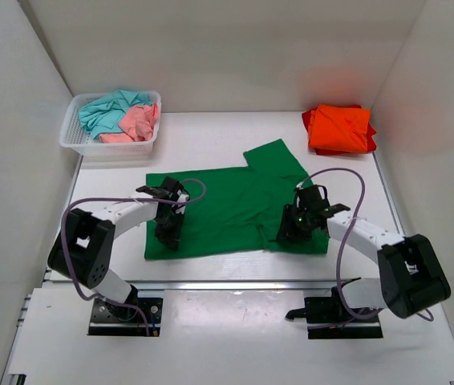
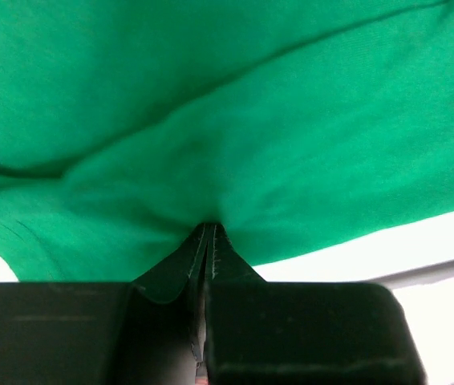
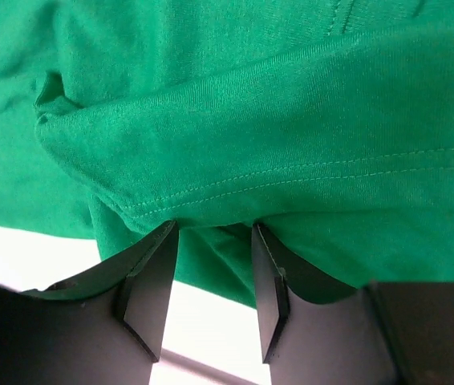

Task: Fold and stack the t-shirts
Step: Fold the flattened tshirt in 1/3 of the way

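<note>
White bench, walled on three sides: the green shirt lies spread flat mid-bench, soft, light cloth that should sag and wrinkle unless lifted evenly by its near edge. That edge is pinched tight in the left tool; the right tool straddles a fold, jaws narrowly apart. An orange shirt sits folded far right; a teal shirt and a pink shirt fill the basket far left.
</note>
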Controlling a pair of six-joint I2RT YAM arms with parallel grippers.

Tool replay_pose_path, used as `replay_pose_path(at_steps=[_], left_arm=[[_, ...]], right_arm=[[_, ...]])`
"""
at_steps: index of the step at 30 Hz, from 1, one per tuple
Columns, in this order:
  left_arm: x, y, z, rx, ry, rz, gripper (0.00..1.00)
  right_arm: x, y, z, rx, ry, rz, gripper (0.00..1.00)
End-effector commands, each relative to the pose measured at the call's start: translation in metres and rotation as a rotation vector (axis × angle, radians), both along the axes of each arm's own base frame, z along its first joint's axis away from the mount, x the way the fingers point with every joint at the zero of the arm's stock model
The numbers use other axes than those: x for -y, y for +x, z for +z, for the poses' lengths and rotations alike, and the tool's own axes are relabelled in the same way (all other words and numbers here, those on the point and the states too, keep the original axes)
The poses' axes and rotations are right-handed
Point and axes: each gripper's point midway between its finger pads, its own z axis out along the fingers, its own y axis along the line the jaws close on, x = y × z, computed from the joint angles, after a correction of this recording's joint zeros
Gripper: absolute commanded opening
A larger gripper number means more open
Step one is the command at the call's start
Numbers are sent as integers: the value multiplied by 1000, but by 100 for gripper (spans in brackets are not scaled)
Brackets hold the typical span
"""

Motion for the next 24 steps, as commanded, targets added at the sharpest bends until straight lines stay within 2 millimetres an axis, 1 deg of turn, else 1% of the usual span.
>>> replay_pose_path(at_steps=[1,2,3,4,5,6,7,8,9,10,11,12,13,14,15,16,17,18,19,20,21,22,23,24], left_arm=[[-5,-23,15,-33,-3,6,6],[-4,-27,20,-45,-29,5,5],[-9,-29,27,-37,-19,1,5],[-16,-30,30,-40,6,11,7],[-20,-25,36,2,9,19,7],[-25,-21,46,30,-15,40,10],[-30,-15,55,57,-31,58,14],[-33,-11,58,67,-31,66,18],[-39,0,68,108,-38,92,18],[-39,9,80,145,-52,83,22],[-41,19,87,176,-60,90,25],[-42,25,93,188,-63,101,26],[-44,34,97,209,-73,108,27],[-46,46,105,245,-83,118,29],[-48,50,101,240,-70,127,30],[-53,64,101,270,-48,140,33],[-53,78,105,305,-46,141,40],[-60,87,98,303,-8,158,41],[-65,101,97,324,9,170,41],[-72,115,91,331,33,189,43],[-76,129,94,362,31,206,46],[-83,137,85,350,49,227,47],[-89,152,81,364,48,258,49],[-93,155,76,357,51,272,50]], right_arm=[[6,-71,-24,-206,-29,-21,40],[7,-75,-22,-187,-13,-36,40],[10,-81,-20,-183,-2,-55,39],[13,-83,-16,-165,9,-68,38],[14,-81,-12,-142,7,-87,39],[12,-73,1,-94,41,-87,39],[6,-64,18,-39,79,-81,38],[9,-60,25,-27,89,-93,39],[5,-52,42,6,112,-81,38],[5,-39,60,60,125,-77,39],[5,-31,77,96,125,-70,40],[6,-26,85,112,130,-68,39],[8,-14,98,143,134,-70,40],[5,-5,111,172,158,-45,41],[8,5,119,194,169,-52,42],[13,20,122,208,155,-53,43],[16,35,125,217,136,-55,45],[25,49,117,203,105,-61,48],[34,64,122,229,76,-55,49],[40,81,115,214,41,-46,51],[45,92,102,181,16,-53,52],[53,111,113,230,-18,-56,52],[57,126,108,219,-34,-50,53],[60,135,95,184,-56,-54,54]])
